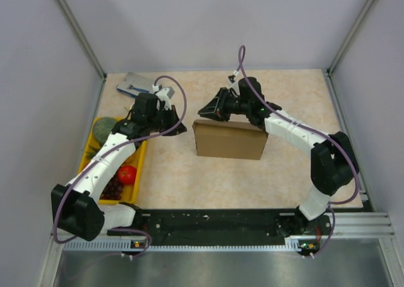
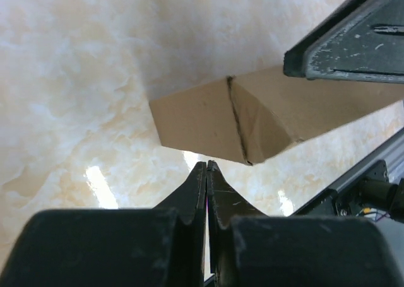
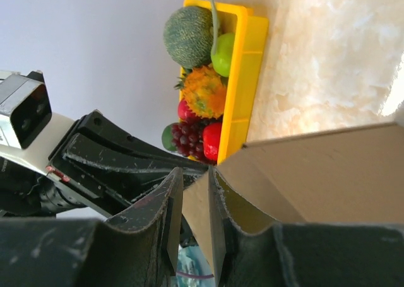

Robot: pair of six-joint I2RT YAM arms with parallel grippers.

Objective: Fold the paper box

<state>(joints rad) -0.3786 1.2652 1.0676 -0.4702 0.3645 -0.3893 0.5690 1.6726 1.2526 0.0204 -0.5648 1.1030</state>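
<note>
Paper box (image 1: pixel 228 140) sits under my right gripper (image 1: pixel 205 110) and just to the right of my left gripper (image 1: pixel 180 128), apart from the left fingertips. It is a closed-up rectangular carton of plain brown corrugated card with matte faces and sharp creases. One corner seam shows as a dark slit from the left wrist.

Right gripper is closing on a thin upright card panel at the box's far top edge. Which flap that is, I cannot tell: my fingers cover its lower part, and the box's far side is hidden behind the gripper. Left gripper is pressed together, holding nothing.

Table (image 1: pixel 297 98) beneath is glossy beige marble pattern with glare patches. Beyond my left gripper on its outer side lies a yellow tray (image 1: pixel 140 158) of fruit, half covered by my left arm: a green netted ball (image 3: pixel 188 36), a green apple (image 3: pixel 222 55), grapes (image 3: pixel 189 139) and a red fruit (image 1: pixel 127 174). Farther out is a blue-grey packet (image 1: pixel 136 83), partly behind the wrist.
</note>
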